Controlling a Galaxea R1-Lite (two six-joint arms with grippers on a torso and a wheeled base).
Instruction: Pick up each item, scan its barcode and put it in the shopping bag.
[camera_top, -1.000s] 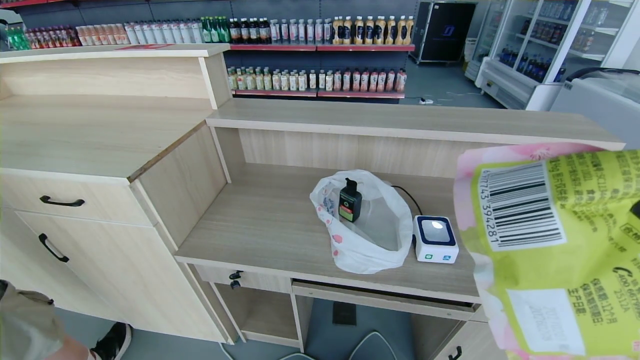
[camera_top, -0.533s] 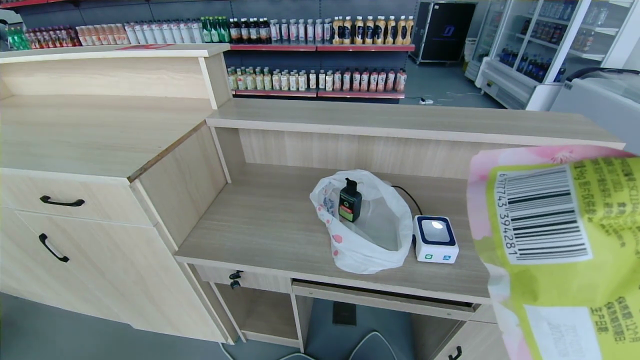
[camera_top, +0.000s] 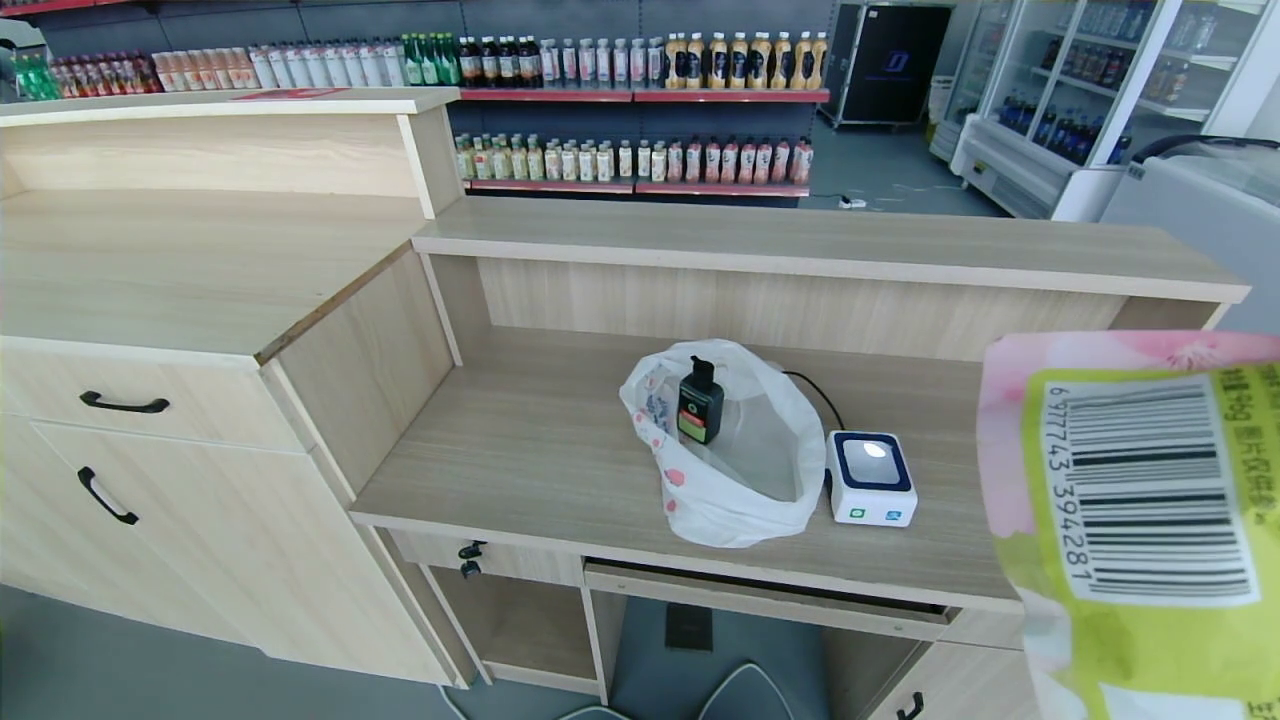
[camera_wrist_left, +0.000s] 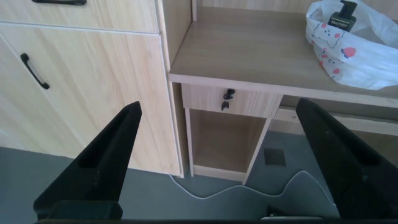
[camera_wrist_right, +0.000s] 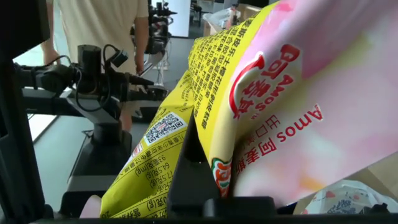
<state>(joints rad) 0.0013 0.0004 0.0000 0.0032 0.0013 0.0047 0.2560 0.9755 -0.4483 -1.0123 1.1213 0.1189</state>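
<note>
Presently: right gripper is pinching the pink-and-green plastic snack pouch raised right of the white square scanner, barcode turned away from it, probably awaiting scanning; left gripper is hanging wide-fingered, empty.

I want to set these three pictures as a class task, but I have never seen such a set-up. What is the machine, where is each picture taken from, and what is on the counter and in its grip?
This is a two-armed robot at a shop checkout. The wide picture comes from a camera on its head, looking down at a wooden counter. On it lie a white shopping bag with a dark bottle already inside, and beside the bag a small white barcode scanner. The other two pictures come from cameras on the wrists. The left gripper has two black fingers standing wide apart, holding nothing, above the floor. The right gripper is shut on a green and pink snack packet, which looms at the right of the head view, barcode towards the camera.
</note>
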